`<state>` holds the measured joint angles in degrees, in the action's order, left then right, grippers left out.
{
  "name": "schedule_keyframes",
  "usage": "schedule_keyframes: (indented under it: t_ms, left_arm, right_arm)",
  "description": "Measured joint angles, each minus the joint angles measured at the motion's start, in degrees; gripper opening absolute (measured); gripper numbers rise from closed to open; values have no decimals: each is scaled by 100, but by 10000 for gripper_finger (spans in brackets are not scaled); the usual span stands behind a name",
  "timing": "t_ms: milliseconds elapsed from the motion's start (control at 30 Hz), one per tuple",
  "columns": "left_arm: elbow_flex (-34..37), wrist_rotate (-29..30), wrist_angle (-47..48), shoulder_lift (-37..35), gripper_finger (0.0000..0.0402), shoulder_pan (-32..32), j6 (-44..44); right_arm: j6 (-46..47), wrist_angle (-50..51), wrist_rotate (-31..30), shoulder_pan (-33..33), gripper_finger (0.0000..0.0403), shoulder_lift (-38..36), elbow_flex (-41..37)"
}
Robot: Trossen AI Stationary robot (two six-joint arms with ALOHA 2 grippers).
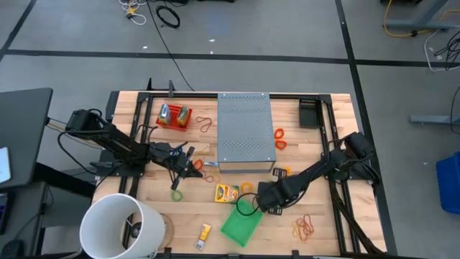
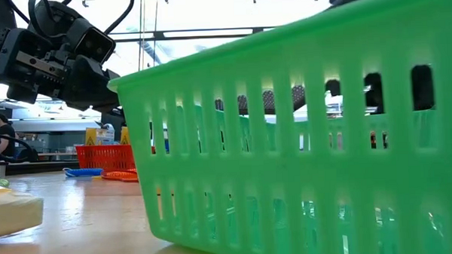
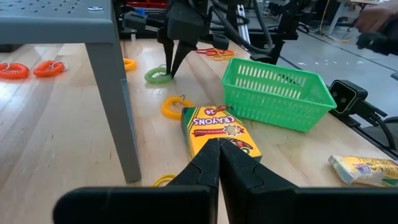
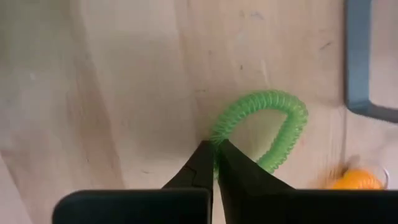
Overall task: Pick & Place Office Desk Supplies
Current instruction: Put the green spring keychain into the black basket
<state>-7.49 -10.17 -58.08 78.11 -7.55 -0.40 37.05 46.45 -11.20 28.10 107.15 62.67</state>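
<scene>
Wooden tabletop [image 1: 187,212], grey floor around it. Found a green coil loop [image 4: 273,118] lying flat on the wood toward the near middle, one strand pinched in the right jaws, closed tight on it, tips down at the boards. Saw a yellow coil loop [image 3: 176,106] close by and, touching that, a crayon box [image 3: 217,134] lying flat. Noted a green slotted basket [image 1: 241,224] just beside the right jaws, on the near side. Farther back, at the tabletop's middle, made out a grey perforated box [image 1: 246,133] with orange coil loops [image 1: 279,138] off its right side. Left of that box, spotted the left jaws, closed on nothing, above the wood and aimed toward the crayon box. Just near of them, picked out a second green loop [image 1: 176,194]. Counted also a red basket [image 1: 175,116] with packets at the far left, a white bucket [image 1: 118,223] at the near left corner, a small yellow packet [image 1: 204,232] to its right, and a tangle of thin bands [image 1: 305,228] at the near right.
</scene>
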Motion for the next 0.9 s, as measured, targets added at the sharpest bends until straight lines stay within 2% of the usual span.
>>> schedule_keyframes:
  t_ms: [367, 667, 900]
  left_arm:
    - [0, 0, -1, 0, 8, 0, -2]
    - [0, 2, -13, 0, 8, 2, -4]
    - [2, 2, -31, 0, 8, 1, -24]
  right_arm:
    - [1889, 2110, -969, 619, 4, 21, 1061]
    - [3777, 4256, -1745, 550, 4, 10, 1085]
    - [3754, 4353, -2298, 18, 4, -108, 919]
